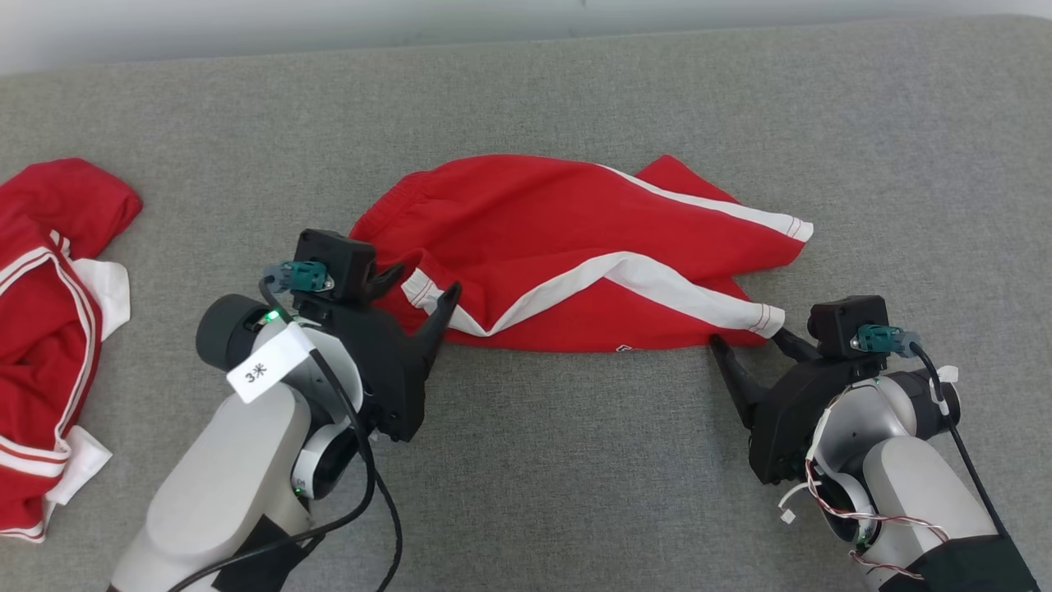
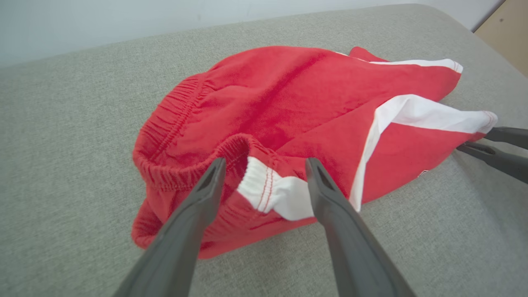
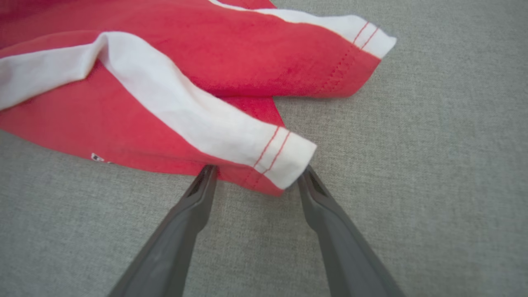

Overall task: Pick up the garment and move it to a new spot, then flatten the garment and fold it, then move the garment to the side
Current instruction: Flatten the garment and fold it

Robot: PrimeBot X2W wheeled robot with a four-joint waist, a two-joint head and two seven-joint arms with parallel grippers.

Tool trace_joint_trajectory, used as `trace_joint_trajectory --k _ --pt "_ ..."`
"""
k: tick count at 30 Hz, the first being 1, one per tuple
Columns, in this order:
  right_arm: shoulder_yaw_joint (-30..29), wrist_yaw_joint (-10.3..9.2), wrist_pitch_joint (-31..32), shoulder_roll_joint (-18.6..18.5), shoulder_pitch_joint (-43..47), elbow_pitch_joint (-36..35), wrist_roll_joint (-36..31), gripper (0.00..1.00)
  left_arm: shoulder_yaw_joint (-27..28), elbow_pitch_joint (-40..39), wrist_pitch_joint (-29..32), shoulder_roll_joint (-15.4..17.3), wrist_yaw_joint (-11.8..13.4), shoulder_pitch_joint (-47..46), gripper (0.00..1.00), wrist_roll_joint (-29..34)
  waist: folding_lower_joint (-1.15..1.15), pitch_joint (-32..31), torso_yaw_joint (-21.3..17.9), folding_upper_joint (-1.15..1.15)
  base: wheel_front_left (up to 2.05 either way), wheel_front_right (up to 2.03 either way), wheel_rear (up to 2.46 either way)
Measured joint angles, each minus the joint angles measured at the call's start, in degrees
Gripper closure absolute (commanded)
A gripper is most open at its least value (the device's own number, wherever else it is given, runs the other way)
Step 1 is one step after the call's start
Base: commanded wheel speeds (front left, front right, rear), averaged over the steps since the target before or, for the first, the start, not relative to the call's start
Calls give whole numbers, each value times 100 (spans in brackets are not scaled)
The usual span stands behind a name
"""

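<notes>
At the 8 o'clock edge of the red garment point(image 1: 559, 247), the left gripper point(image 1: 426, 279) stands with jaws spread wide. It straddles the elastic waistband corner point(image 2: 268, 189) without pinching it. At 4 o'clock, the right gripper point(image 1: 746, 337) is likewise spread, flanking the white-striped leg hem point(image 3: 284, 161). The garment lies crumpled at the centre of the grey padded surface point(image 1: 575, 477). A second red garment point(image 1: 41, 329) lies well apart at 9 o'clock.
</notes>
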Motion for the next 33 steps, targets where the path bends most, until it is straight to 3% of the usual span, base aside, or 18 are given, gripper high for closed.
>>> trace_joint_trajectory --k 20,22,24,25,27,28,29,30,31,32,33 --pt "-85 9 -333 41 38 69 118 0 -79 264 156 -44 -49 -33 1 -29 0 -238 33 -1 0 0 0" --pt "-82 9 -334 52 38 80 119 0 -96 277 180 -41 -49 12 6 -34 0 -232 33 -1 0 0 0" --pt "-82 9 -334 51 38 79 119 0 -101 275 188 -42 -49 42 23 -47 0 -221 33 -1 0 0 0" --pt "-83 9 -334 51 37 78 121 28 -107 276 208 -41 -49 49 37 -55 -1 -207 34 -1 0 0 0" --pt "-82 9 -336 54 32 90 144 35 -99 282 215 -38 -49 48 54 -63 0 -175 35 -1 0 0 0" --pt "-83 9 -357 54 27 102 149 55 -99 292 216 -40 -49 48 57 -63 0 -163 36 0 0 0 0" --pt "-85 9 -376 54 28 103 152 63 -99 290 218 -40 -51 48 65 -64 0 -154 37 0 0 0 0" --pt "-85 9 -377 55 26 107 152 88 -98 290 218 -42 -51 46 77 -70 0 -143 38 -1 0 0 0" --pt "-83 9 -377 56 24 108 152 100 -98 290 218 -42 -51 46 83 -70 0 -135 40 -1 0 0 0" --pt "-83 9 -378 57 24 114 152 100 -97 290 218 -42 -52 45 88 -70 0 -128 42 -1 0 0 0" --pt "-85 9 -380 57 24 122 152 100 -98 289 216 -44 -68 43 100 -70 0 -122 44 -1 0 0 0"
